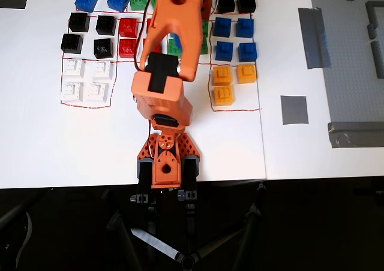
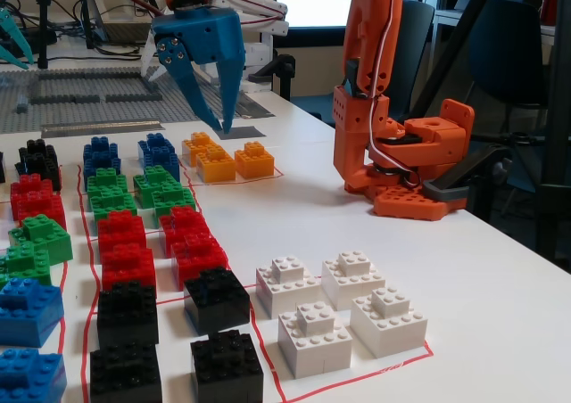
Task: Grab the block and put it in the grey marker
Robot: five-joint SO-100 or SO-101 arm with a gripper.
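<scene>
Three orange-yellow blocks (image 1: 223, 74) sit together in a red-outlined patch right of the arm; they also show in the fixed view (image 2: 217, 162). The grey marker (image 1: 294, 110), a flat dark grey square, lies bare to their right in the overhead view and shows as a dark patch (image 2: 256, 109) behind them in the fixed view. My blue gripper (image 2: 221, 128) points down, hanging off to the side of the blocks, near the green bricks, with its fingertips together and nothing held. In the overhead view it is hidden by the orange arm (image 1: 177, 37).
Rows of blue (image 1: 234, 37), green, red (image 1: 128, 36), black (image 1: 87, 34) and white (image 1: 87, 79) bricks fill the white sheet. A long grey tape strip (image 1: 313, 38) and a grey bar (image 1: 354, 133) lie at the right. The arm base (image 1: 167, 163) stands at the front edge.
</scene>
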